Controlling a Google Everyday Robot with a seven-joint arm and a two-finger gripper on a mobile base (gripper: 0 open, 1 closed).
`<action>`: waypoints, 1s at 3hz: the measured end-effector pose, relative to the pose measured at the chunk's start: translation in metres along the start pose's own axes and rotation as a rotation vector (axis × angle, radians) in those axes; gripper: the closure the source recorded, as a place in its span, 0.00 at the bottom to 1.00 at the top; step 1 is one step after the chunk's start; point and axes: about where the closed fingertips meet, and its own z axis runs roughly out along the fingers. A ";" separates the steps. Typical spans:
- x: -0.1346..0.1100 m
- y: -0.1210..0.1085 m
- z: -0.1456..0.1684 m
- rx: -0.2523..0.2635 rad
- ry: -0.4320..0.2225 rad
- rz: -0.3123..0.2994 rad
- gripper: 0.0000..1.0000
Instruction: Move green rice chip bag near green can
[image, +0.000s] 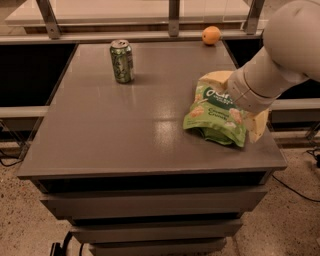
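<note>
The green rice chip bag (212, 116) lies flat on the right side of the grey table (120, 135), near its right edge. The green can (122, 61) stands upright at the far left of the table top, well apart from the bag. My gripper (236, 102) comes in from the right and sits low over the bag's right part. It is open, with one cream finger (216, 78) at the bag's far top edge and the other finger (257, 128) at its near right edge. My wrist hides the bag's upper right corner.
An orange fruit (211, 35) sits at the far right edge of the table. Metal rail posts (173, 17) stand behind the table. Drawer fronts (150, 205) face me below the top. A cable (300, 187) lies on the floor at right.
</note>
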 end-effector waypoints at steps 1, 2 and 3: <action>-0.004 -0.002 0.007 -0.035 -0.002 -0.072 0.00; -0.009 -0.003 0.011 -0.068 -0.018 -0.135 0.00; -0.014 -0.005 0.014 -0.106 -0.035 -0.190 0.00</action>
